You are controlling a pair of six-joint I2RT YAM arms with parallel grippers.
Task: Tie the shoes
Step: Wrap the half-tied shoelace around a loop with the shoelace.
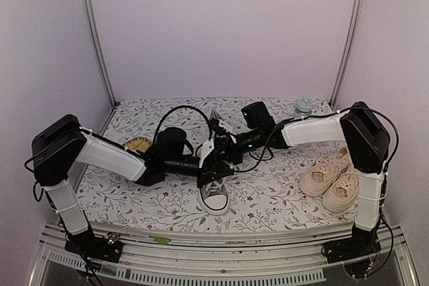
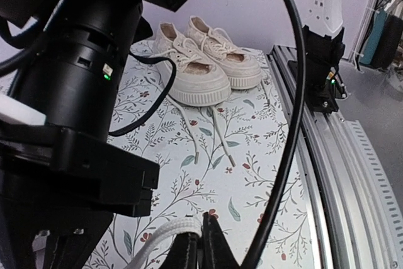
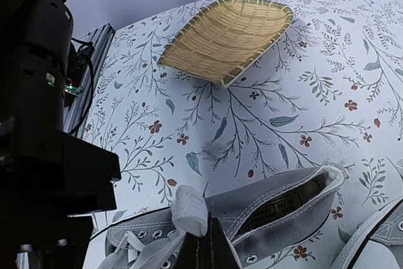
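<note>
Grey canvas marked the sneaker [image 1: 214, 195] nearest the middle of the table [image 1: 268, 199], which was covered in a floral print. The sneaker's white toe cap pointed toward the near edge and its heel end was hidden under the two grippers that met above it. From the right wrist, the same grey shoe lay with its opening and inner label showing. The white-rimmed edge of a second grey sneaker [image 3: 378, 244] lay just beside it at the lower right. The left gripper [image 2: 200, 244] had its fingers pressed together on a white lace [image 2: 165, 236], which ran off to the left, low over the cloth. The right gripper [image 3: 206, 244] was likewise pinched closed on a flat lace end [image 3: 189, 209], and that frayed tip stood up just above the fingertips, over the eyelets of the grey shoe. The cream pair [image 1: 330, 177] sat side by side near the right edge of the table, close to the near right corner and beside the right arm's upright link. They were well apart from the grey shoes, and their loose laces trailed untied across the cloth. A woven bamboo basket [image 3: 227, 36] rested toward the left edge, partly hidden behind the left arm in the overhead view. A small pale object [image 1: 303, 106] stood at the far right corner, too small to identify.
</note>
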